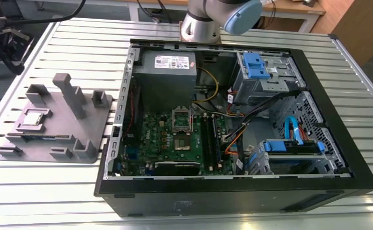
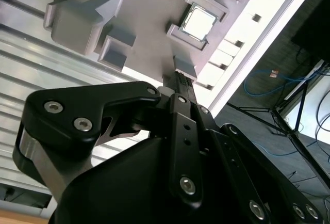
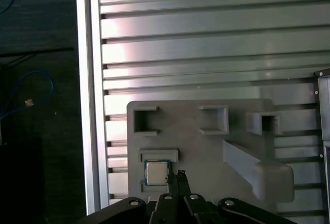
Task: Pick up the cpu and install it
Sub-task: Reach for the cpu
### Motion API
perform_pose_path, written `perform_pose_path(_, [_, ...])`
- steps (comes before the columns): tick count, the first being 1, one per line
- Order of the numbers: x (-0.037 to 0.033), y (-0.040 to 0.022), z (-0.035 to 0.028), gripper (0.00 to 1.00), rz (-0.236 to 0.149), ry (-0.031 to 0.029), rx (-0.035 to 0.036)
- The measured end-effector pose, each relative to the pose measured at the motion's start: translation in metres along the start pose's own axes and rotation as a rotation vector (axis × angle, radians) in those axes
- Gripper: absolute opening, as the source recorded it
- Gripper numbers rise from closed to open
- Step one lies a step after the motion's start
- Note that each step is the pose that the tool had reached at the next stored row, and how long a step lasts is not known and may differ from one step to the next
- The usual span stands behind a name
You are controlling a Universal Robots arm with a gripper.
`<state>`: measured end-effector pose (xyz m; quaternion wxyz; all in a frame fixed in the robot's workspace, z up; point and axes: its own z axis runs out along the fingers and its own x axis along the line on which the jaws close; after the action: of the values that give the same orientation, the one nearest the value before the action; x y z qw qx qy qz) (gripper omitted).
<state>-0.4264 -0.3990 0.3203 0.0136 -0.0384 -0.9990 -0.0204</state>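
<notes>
- Cpu [image 1: 34, 117] lies flat in a square recess of the grey holder [image 1: 55, 128], on the slatted counter [image 1: 39, 191] at the exterior view's left.
- We see the tool [image 3: 176, 175] in the first wrist view above the holder, just beside the chip, tips pressed together and holding nothing.
- Further right stands the open computer case [image 1: 238, 194] with its green board [image 1: 173, 143].

Silver arm [image 1: 199, 28], blue cap [image 1: 243, 17], black screw-studded jaws.
</notes>
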Motion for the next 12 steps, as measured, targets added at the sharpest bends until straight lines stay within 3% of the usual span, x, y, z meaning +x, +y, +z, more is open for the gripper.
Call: perform_pose_path(12, [0.0033,-0.0033,0.0179,0.11,0.0,0.0,0.0])
